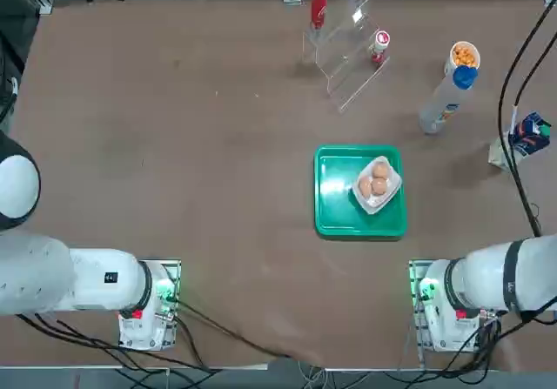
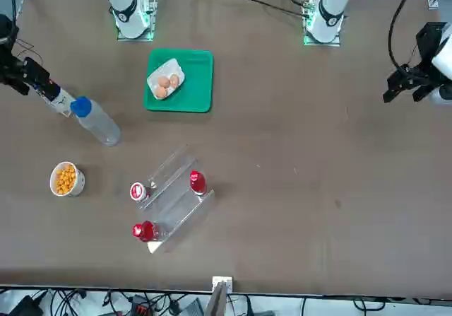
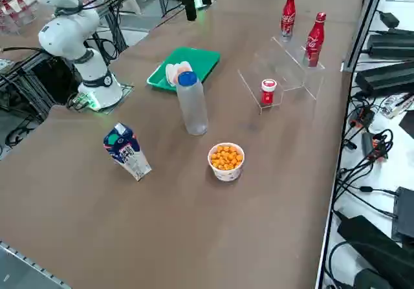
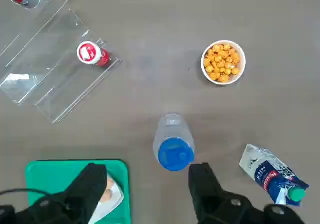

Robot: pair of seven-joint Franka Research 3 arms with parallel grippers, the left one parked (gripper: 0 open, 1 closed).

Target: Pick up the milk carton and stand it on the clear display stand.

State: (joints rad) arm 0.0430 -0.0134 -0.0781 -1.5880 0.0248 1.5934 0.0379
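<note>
The pincer hangs high over the desk with fingers apart and empty, probably just scouting, while the milk carton stands upright near the desk's right edge, well apart from the clear display stand by the far edge, whose tiers are hard to trace.

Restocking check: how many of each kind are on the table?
Red bottles: 2
Small red jar: 1
Blue-capped bottle: 1
Milk carton: 1
Snack cup: 1
Egg pack: 1
Green tray: 1
Clear display stand: 1
Total: 9
Right gripper hovers above them.
</note>
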